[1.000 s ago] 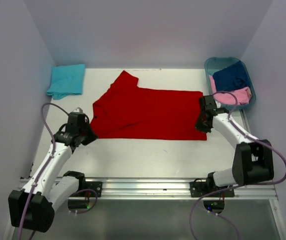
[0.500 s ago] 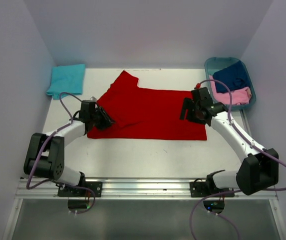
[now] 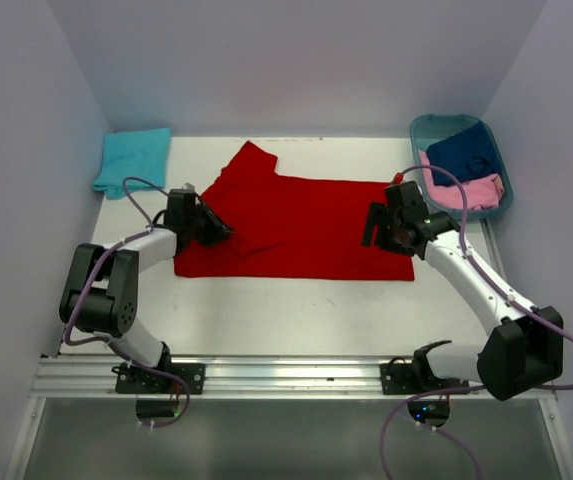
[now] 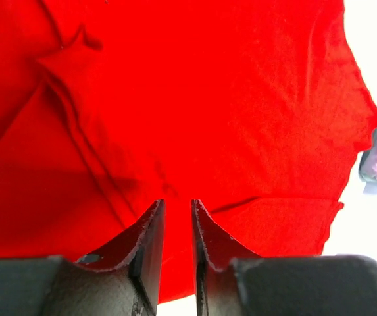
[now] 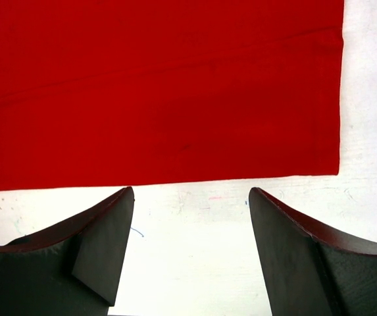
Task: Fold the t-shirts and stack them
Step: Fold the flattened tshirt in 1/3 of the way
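The large red t-shirt (image 3: pixel 296 225) lies spread flat mid-table, its sleeve toward the back left. My left gripper (image 3: pixel 214 226) is low over its left side. In the left wrist view (image 4: pixel 177 203) the jaws stand a narrow gap apart, with red cloth (image 4: pixel 208 99) beneath and nothing pinched. My right gripper (image 3: pixel 384 222) hovers by the shirt's right part. In the right wrist view (image 5: pixel 191 191) it is wide open and empty over bare table, just short of the shirt's edge (image 5: pixel 162 85). A folded turquoise t-shirt (image 3: pixel 134 160) lies at the back left.
A teal plastic basket (image 3: pixel 418 130) at the back right holds a navy t-shirt (image 3: pixel 466 152) and a pink t-shirt (image 3: pixel 466 190). White walls close in the back and both sides. The metal rail (image 3: pixel 286 375) runs along the near edge.
My left gripper swung from the shirt's near-left corner up and onto its left side. My right gripper moved from the right hem's near corner back and leftward. The shirt has not shifted.
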